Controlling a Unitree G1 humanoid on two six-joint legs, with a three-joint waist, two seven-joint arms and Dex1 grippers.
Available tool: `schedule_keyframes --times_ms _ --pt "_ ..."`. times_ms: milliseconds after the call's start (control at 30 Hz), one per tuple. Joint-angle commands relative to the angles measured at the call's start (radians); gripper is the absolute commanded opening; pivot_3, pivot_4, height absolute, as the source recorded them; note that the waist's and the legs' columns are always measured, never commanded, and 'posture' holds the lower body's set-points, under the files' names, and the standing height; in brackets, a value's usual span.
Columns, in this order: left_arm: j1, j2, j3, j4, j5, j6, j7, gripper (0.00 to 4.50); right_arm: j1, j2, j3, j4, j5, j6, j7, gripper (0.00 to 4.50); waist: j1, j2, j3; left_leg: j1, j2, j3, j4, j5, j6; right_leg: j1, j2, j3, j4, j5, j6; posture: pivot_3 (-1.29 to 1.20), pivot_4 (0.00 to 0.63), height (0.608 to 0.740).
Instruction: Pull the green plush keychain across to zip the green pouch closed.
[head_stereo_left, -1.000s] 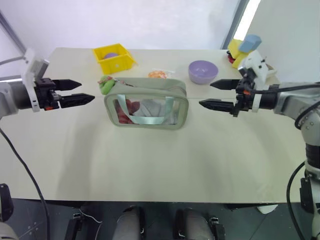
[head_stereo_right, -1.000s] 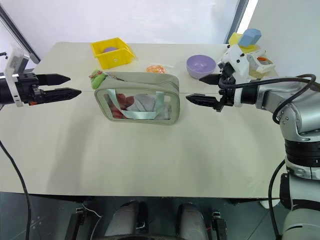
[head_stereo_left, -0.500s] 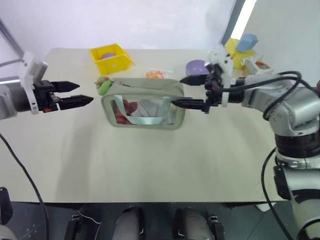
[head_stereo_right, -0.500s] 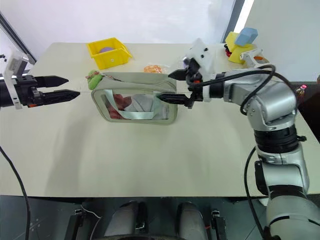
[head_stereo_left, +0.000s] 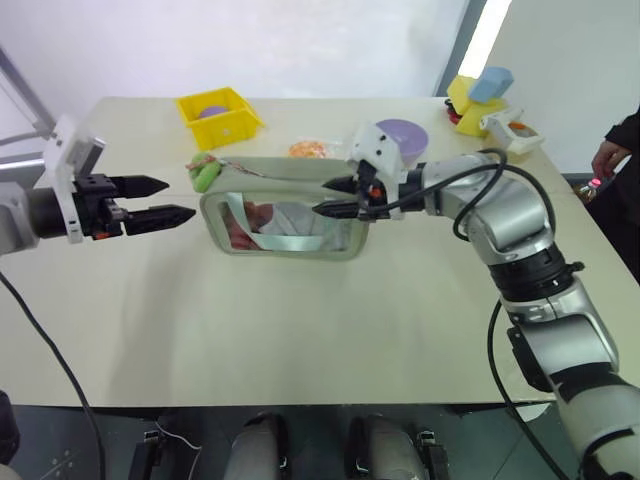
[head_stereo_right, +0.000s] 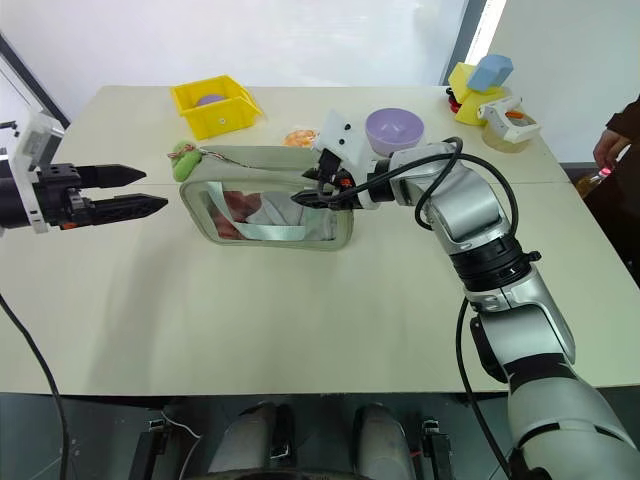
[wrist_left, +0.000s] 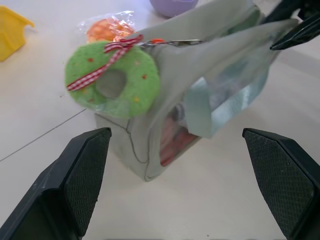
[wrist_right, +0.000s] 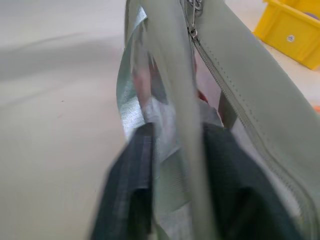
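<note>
Here right fingers (head_stereo_right: 301, 199) pinch the green pouch (head_stereo_right: 268, 198) rim, left fingers (head_stereo_left: 180, 199) spread, yellow bin (head_stereo_left: 223, 114) behind.

- green plush keychain (wrist_left: 114, 80): bright green fuzz, small red and yellow dots, red-white gingham ribbon
- green pouch (head_stereo_left: 290, 215): sage green fabric, clear front window, pale mint strap, red and grey-white contents inside
- bin (head_stereo_left: 222, 116): yellow, purple item inside
- bowl (head_stereo_left: 403, 133): lilac
- snack packet (head_stereo_left: 312, 149): clear, orange contents
- table (head_stereo_left: 300, 320): pale beige
- left gripper (head_stereo_left: 162, 199) and right gripper (head_stereo_left: 330, 197): black fingers, white mounts
</note>
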Motion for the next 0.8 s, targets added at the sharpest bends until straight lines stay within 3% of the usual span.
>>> schedule_keyframes --times_ms 33,467,800 --pt "0.0 0.03 0.048 -0.011 -0.007 -0.008 0.002 4.5 -0.018 -0.004 -0.034 -0.07 0.027 -0.031 0.054 0.69 0.0 0.0 0.0 0.0 0.0 0.0 0.0 0.0 0.0 0.0 0.0 0.0 0.0 0.0 0.0 0.0 0.15 0.74" --pt "0.004 -0.012 0.019 0.053 0.025 -0.076 0.022 4.5 0.08 -0.056 -0.004 -0.014 -0.106 -0.265 0.124 0.69 0.002 0.0 0.0 0.0 0.0 0.0 0.0 0.0 0.0 0.001 0.0 0.0 0.0 0.0 0.0 0.0 0.15 0.74" --pt "-0.208 -0.194 -0.125 0.282 0.138 -0.226 0.059 4.5 0.103 -0.061 -0.013 -0.037 -0.131 -0.286 0.148 0.69 0.005 -0.001 0.0 0.001 -0.001 0.0 0.001 0.0 0.0 0.002 0.0 0.0 0.0 0.0 0.0 0.0 0.15 0.74"
